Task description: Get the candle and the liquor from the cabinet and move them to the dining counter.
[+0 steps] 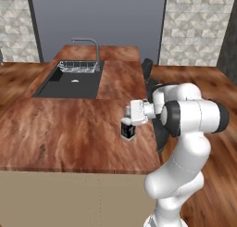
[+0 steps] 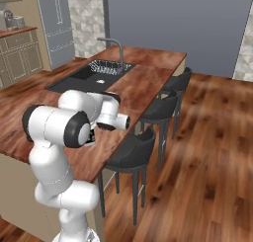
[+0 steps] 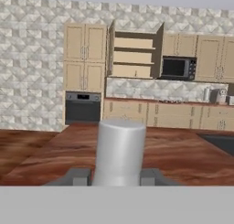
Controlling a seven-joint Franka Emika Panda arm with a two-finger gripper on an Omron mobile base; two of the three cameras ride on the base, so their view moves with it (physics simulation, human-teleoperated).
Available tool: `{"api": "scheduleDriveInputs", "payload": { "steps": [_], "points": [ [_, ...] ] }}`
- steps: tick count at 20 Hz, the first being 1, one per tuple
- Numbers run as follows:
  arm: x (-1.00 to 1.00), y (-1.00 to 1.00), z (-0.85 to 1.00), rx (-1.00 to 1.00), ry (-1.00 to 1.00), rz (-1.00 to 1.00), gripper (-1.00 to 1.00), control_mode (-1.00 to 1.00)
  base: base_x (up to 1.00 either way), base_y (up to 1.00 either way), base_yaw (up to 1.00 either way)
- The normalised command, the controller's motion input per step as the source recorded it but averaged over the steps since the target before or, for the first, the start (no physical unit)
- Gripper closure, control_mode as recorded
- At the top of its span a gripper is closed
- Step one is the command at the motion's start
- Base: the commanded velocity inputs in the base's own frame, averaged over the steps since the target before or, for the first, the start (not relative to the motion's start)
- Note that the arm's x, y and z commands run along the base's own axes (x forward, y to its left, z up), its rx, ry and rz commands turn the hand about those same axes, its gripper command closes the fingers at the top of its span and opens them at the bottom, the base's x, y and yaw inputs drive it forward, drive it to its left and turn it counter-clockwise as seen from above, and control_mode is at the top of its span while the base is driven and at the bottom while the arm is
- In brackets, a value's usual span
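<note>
It was a home kitchen: wood island counter (image 1: 69, 129) with black sink (image 1: 69, 85), stools (image 2: 131, 154), oven (image 3: 82, 107), wall cabinets (image 3: 85, 56).

From where I'm driving this, the bench (image 1: 69, 129) is a reddish-brown wood grain with darker streaks on a beige base, and the sink (image 1: 69, 85) set in it is flat black with a grey tap (image 1: 92, 47). The liquor (image 1: 127, 129) has a grey-white body with a black label, and its cap (image 3: 119, 150) looks pale grey-white up close. The stools (image 2: 131, 152) are dark charcoal, and the floor (image 2: 207, 152) is the same warm brown wood. The far wall (image 3: 32, 72) is a grey-white stone mosaic. The cabinet (image 3: 135, 51) is beige-tan with tan shelves, next to a black microwave (image 3: 176, 67).
</note>
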Motion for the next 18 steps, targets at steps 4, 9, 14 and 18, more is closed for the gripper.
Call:
{"api": "scheduleDriveInputs", "payload": {
  "steps": [4, 9, 14, 18],
  "points": [
    [0.00, 0.06, -0.39, -0.02, 0.00, 0.00, -1.00, -1.00, 0.00, 0.00, 0.00],
    [-0.07, 0.01, -0.13, -0.01, 0.00, 0.00, -1.00, -1.00, 0.00, 0.00, 0.00],
    [-0.03, 0.00, -0.01, 0.00, -0.02, 0.00, -1.00, -1.00, 0.00, 0.00, 0.00],
    [-0.04, -0.04, 0.04, 0.00, -0.01, 0.00, -1.00, -1.00, 0.00, 0.00, 0.00]
  ]
}}
